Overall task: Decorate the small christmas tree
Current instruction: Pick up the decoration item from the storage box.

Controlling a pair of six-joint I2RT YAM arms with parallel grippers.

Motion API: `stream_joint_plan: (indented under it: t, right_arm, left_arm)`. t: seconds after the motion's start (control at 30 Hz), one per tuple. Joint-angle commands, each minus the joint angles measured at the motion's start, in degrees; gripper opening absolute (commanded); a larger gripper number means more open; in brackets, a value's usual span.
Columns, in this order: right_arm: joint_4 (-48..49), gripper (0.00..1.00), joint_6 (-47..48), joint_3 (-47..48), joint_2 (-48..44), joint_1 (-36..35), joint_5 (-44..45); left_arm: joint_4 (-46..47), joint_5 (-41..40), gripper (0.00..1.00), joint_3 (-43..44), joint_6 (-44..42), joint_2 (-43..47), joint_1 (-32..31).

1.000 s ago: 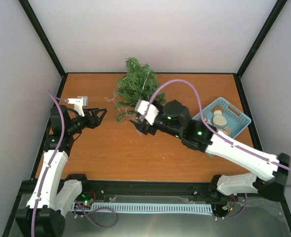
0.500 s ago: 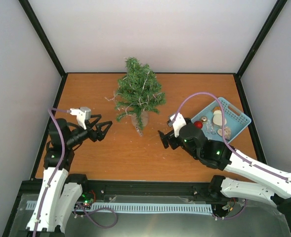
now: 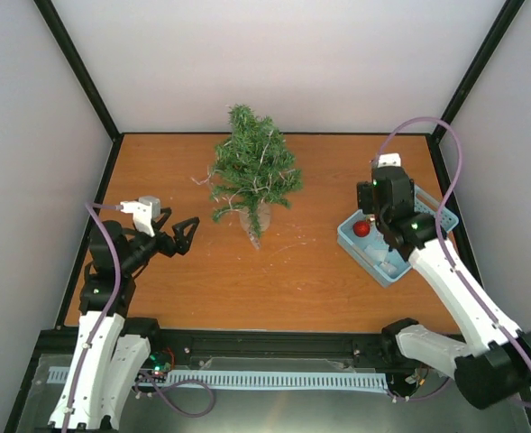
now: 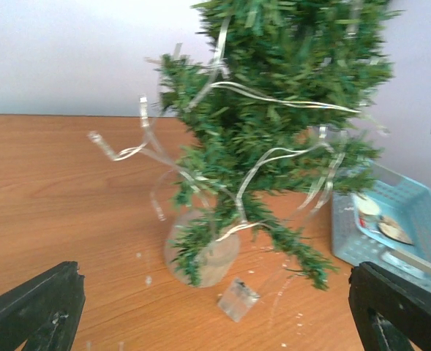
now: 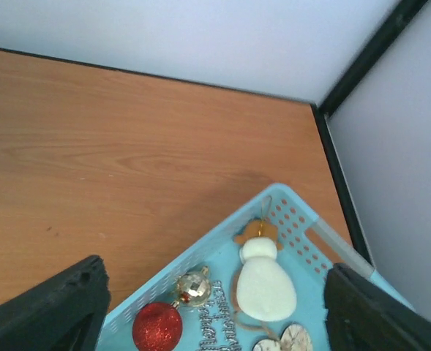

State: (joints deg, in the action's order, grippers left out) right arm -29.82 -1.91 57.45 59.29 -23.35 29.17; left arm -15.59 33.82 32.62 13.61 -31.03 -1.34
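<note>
The small christmas tree [image 3: 251,173] stands at the back centre on a pale round base [image 3: 254,222]. Thin clear wires of a light string hang in its branches. In the left wrist view the tree [image 4: 274,110] fills the upper middle, and a small clear box [image 4: 237,298] lies by its base. My left gripper [image 3: 186,234] is left of the tree, apart from it, open and holding nothing. My right gripper [image 3: 382,215] hovers open over the blue basket [image 3: 353,245], nothing between its fingers [image 5: 47,307]. Below it lie a red glitter ball [image 5: 156,327], a mirror ball [image 5: 194,286] and a white snowman [image 5: 265,285].
The basket's rim [image 5: 200,252] sits near the table's right edge and the black corner post [image 5: 369,55]. Silver lettering [image 5: 219,329] and a wooden heart [image 5: 285,338] also lie in the basket. White crumbs dot the wood around the tree's base.
My right arm has swung away from the tree's base to the right and now hangs over the basket. My left gripper has opened wider and stayed left of the tree.
</note>
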Motion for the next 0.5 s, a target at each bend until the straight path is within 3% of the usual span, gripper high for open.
stream_joint_plan:
  t: [0.0,0.2,0.3,0.47]
  right_arm:
    - [0.68,0.76,2.48,0.85,8.14,6.92,-4.01]
    - [0.4,0.5,3.92,0.65,18.66,14.27,-3.21]
    - [2.11,0.44,4.1,0.0,21.79,15.49,-1.89]
    - [8.35,0.38,-1.37,-3.83,21.89,17.6,-14.86]
  left_arm:
    - [-2.33,-6.88,1.0,1.36,0.62,-0.52,-0.25]
    - [-0.28,-3.63,1.0,0.04,0.37,-0.12,-0.98]
    - [0.04,-3.21,1.0,-0.02,0.28,-0.2,-0.94]
    - [0.03,-2.97,1.0,-0.1,-0.08,0.26,-0.96]
